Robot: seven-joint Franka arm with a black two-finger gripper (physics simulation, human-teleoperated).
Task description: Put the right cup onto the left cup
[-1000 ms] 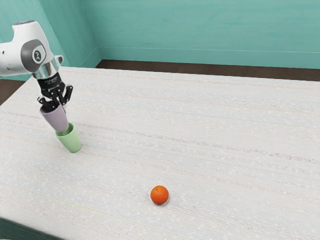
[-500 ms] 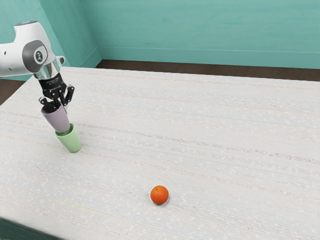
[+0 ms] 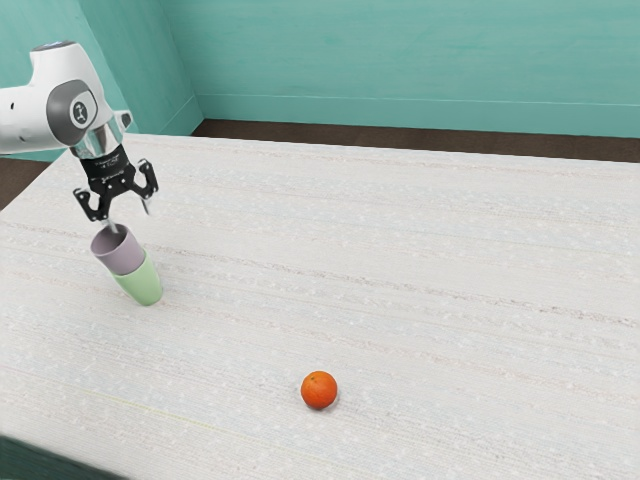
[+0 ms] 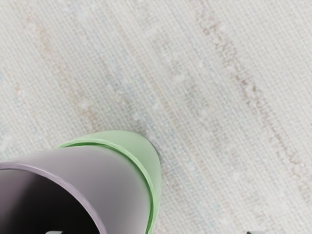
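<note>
A teal far wall point(image 3: 400, 50) meets a teal side wall point(image 3: 135, 60) toward the exterior view's left, with a matching baseboard point(image 3: 420, 115) along the far wall's foot. Dark brown floor point(image 3: 400, 139) shows beyond the whitish desk point(image 3: 450, 250), whose top carries faint brownish and grey streaks. The light is soft and even. A dark green strip point(image 3: 40, 462) borders the near left edge.

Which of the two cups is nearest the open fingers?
The purple cup: it sits in the green cup, its open mouth directly below the fingers.
</note>
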